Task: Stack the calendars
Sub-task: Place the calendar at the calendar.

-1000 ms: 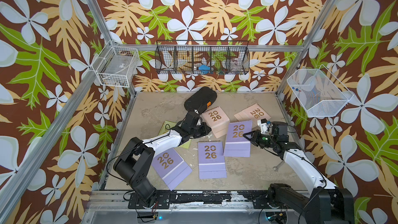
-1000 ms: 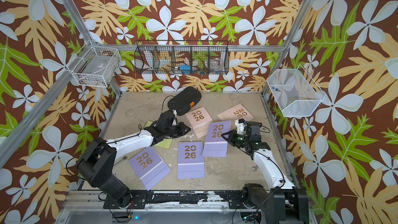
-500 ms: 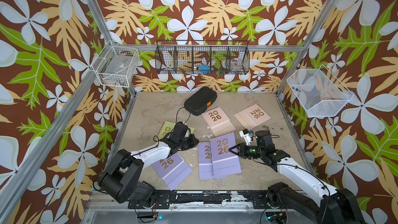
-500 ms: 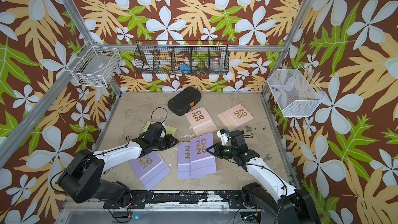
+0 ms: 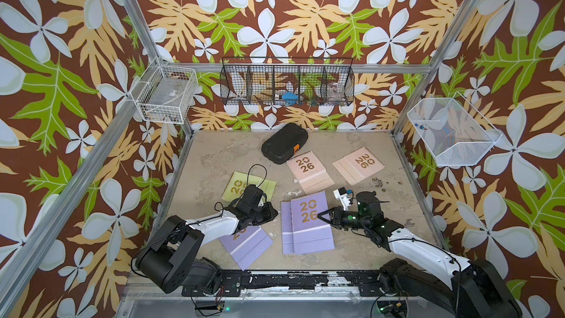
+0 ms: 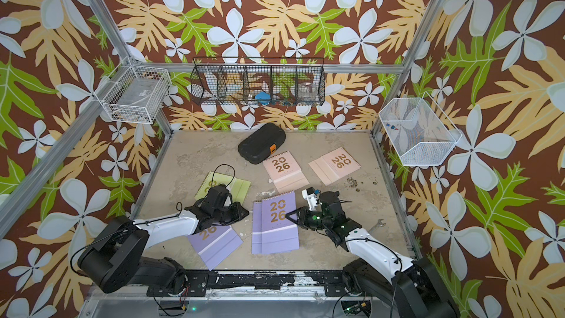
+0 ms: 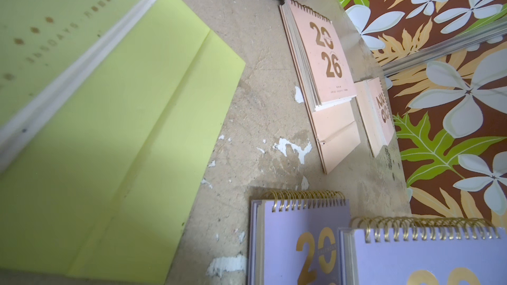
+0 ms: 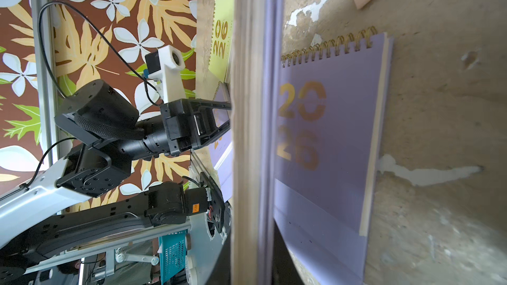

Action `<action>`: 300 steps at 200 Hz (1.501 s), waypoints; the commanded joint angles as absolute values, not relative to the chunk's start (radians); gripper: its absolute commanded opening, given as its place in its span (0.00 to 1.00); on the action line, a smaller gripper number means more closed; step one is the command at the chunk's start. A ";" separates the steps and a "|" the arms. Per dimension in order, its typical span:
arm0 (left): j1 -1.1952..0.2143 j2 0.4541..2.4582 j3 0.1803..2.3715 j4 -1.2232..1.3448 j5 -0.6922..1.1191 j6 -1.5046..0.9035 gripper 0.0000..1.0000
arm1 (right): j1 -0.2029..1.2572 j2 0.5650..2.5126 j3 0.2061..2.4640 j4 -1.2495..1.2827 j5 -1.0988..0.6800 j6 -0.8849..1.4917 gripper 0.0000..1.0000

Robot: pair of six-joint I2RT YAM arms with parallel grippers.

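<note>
The right fingers [image 5: 326, 213] pinch the side edge of a lilac calendar [image 5: 310, 224] and hold it flat over a second lilac calendar [image 5: 285, 230] on the tabletop [image 5: 220, 154]. It sits shifted sideways, so it likely needs nudging into line before release. Whether the two covers touch, I cannot tell. The left fingers [image 5: 270, 212] are slightly open and empty, hovering over the third lilac calendar [image 5: 252, 244], probably the next pick. The green calendar [image 5: 235, 186] lies just beyond that arm. A pink calendar [image 5: 308, 169] and the other pink calendar [image 5: 359, 162] lie farther back, all unstacked.
</note>
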State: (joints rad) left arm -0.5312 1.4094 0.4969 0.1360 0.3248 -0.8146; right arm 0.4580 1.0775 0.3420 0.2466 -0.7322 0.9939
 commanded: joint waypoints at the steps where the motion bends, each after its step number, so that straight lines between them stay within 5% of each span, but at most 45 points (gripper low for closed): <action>1: -0.529 1.413 0.484 0.178 0.340 -0.829 0.16 | 0.485 1.115 0.347 0.376 -0.727 1.031 0.17; 300: -0.529 1.477 0.455 0.252 0.411 -0.853 0.17 | 0.554 1.420 0.328 0.671 -0.682 1.124 0.22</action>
